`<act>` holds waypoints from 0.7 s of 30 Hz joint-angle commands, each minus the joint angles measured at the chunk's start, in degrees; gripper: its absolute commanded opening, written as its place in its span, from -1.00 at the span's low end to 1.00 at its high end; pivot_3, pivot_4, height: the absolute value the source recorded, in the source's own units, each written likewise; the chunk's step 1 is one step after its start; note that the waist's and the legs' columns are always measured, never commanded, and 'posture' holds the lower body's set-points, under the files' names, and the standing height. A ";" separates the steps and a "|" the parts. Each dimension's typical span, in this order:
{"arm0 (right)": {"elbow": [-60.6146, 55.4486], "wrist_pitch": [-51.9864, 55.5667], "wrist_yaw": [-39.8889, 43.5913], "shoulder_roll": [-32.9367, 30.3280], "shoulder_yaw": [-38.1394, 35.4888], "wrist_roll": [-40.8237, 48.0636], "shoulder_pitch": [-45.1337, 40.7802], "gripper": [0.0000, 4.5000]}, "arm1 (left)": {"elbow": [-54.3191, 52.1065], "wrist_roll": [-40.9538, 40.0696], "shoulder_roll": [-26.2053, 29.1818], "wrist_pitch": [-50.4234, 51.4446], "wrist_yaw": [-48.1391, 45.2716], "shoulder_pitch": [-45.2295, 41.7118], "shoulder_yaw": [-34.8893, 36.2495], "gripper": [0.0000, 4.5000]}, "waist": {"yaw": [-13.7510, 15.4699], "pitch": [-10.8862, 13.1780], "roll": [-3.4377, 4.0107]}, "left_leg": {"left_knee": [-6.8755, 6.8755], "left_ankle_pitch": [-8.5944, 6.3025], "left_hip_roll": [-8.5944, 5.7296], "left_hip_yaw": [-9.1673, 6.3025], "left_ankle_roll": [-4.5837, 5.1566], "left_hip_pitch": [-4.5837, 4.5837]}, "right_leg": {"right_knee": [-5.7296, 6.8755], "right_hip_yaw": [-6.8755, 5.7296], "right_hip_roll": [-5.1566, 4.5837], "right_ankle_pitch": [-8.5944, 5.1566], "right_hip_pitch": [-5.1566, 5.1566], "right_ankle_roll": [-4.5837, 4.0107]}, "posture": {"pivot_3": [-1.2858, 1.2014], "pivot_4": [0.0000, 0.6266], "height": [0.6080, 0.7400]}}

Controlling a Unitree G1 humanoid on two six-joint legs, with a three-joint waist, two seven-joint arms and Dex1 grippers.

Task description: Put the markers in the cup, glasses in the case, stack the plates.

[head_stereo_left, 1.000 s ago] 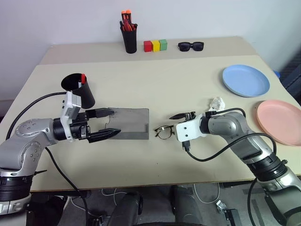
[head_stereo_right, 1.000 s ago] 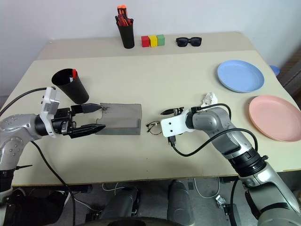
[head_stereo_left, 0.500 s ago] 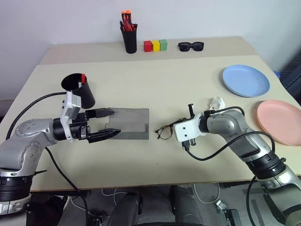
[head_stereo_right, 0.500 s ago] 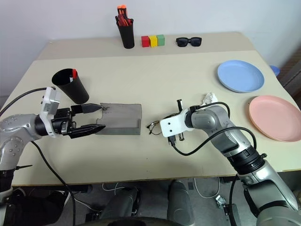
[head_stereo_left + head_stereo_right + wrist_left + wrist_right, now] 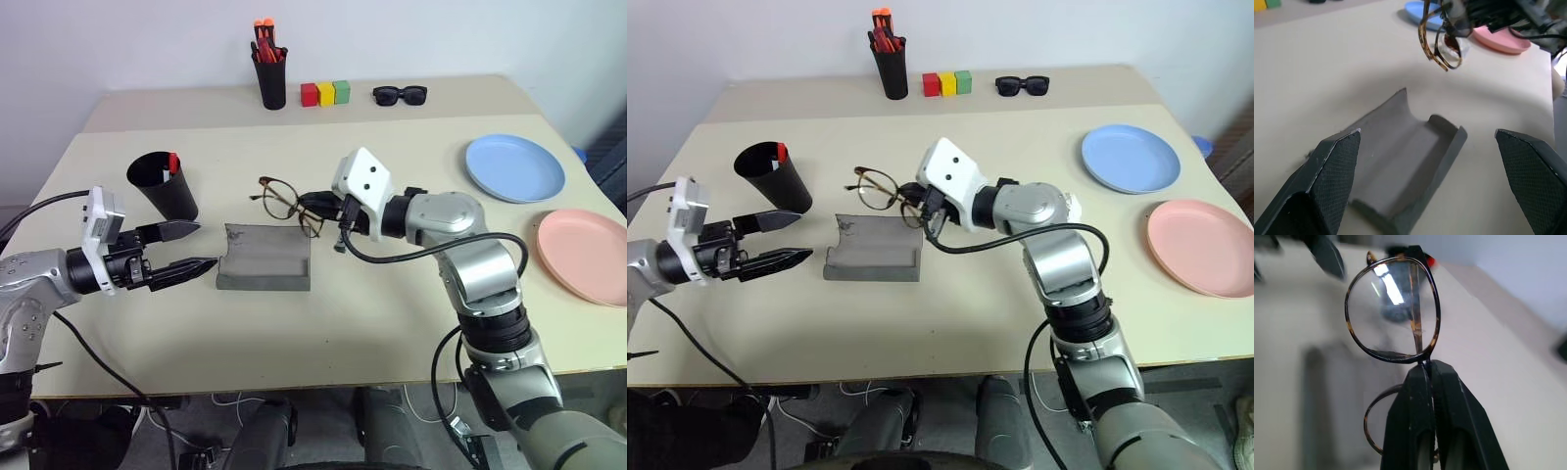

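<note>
Between the two black fingers of your right end effector point(image 5: 1422, 382) sits the bridge of the glasses point(image 5: 284, 199): the fingers are pinched tight on the thin wire there, which leaves both round lenses free and keeps the pads off the glass. That grip holds the frame up off the desk point(image 5: 372, 323), just above the far edge of the case point(image 5: 265, 258), one lens reaching out toward the cup point(image 5: 163, 184). It looks like a carry pose, chosen so the frame can be lowered lengthwise into the trough.

The case lies open, its grey hollow facing up, which is why nothing more need be done to it before the glasses go in. Your left end effector point(image 5: 182, 249) hangs just beside the case's near-left corner with its fingers spread wide and nothing between them. I judge it is drawing back to the left, away from the case.

Further out, the cup stands upright beyond the left end effector, a red-capped marker point(image 5: 172, 162) showing at its rim, so that part seems at least begun; I cannot make out a second marker. Far to the right, the light blue plate point(image 5: 514, 167) and the pink plate point(image 5: 582, 254) lie side by side, not yet stacked. At the back edge, the pen holder point(image 5: 268, 74), coloured blocks point(image 5: 324, 94) and sunglasses point(image 5: 398, 95) sit well apart from the work.
</note>
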 commanded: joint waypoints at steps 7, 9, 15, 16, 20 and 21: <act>4.14 -0.12 -11.48 9.92 5.46 1.46 -1.19 -0.98 | -0.36 -1.64 1.71 -0.97 -2.42 2.92 4.93 1.00 | -0.31 0.00 0.02 | -0.10 0.09 0.04 0.00 -0.16 0.06 | 0.05 -0.01 0.13 0.08 -0.05 -0.12 | 0.03 -0.52 1.00; 6.04 -1.61 -12.59 9.44 8.97 -0.45 -0.15 -0.98 | -1.01 -1.77 1.18 -1.26 -1.95 3.34 4.81 1.00 | -0.31 0.00 0.02 | -0.10 0.10 0.04 0.01 -0.19 0.05 | 0.06 -0.01 0.15 0.09 -0.07 -0.14 | 0.03 -0.52 1.00; 8.62 -0.94 -14.14 8.65 11.17 -0.88 1.20 -0.98 | -0.79 -1.56 0.85 -2.52 -2.25 4.19 4.54 1.00 | -0.27 0.00 0.01 | -0.10 0.11 0.04 0.03 -0.20 0.03 | 0.05 -0.01 0.17 0.09 -0.08 -0.15 | 0.03 -0.52 1.00; 8.88 -0.45 -14.12 8.31 11.48 -0.91 1.40 -0.98 | -0.43 -1.44 0.91 -2.78 -2.48 4.23 4.51 1.00 | -0.26 0.00 0.01 | -0.10 0.11 0.04 0.02 -0.20 0.03 | 0.05 -0.01 0.17 0.10 -0.08 -0.15 | 0.03 -0.52 1.00; 7.91 1.36 -12.82 5.08 13.58 -1.58 1.94 -0.98 | 1.80 -0.50 0.90 -4.53 -3.59 3.99 3.87 1.00 | -0.27 0.00 0.02 | -0.11 0.10 0.04 0.05 -0.20 0.04 | 0.04 -0.01 0.20 0.10 -0.08 -0.16 | 0.03 -0.52 1.00; 7.33 2.59 -12.15 4.07 14.05 -1.47 1.84 -0.98 | 2.10 -0.38 0.89 -4.85 -3.79 3.98 3.68 1.00 | -0.27 0.00 0.01 | -0.11 0.10 0.04 0.07 -0.20 0.03 | 0.04 -0.01 0.21 0.09 -0.09 -0.16 | 0.03 -0.52 1.00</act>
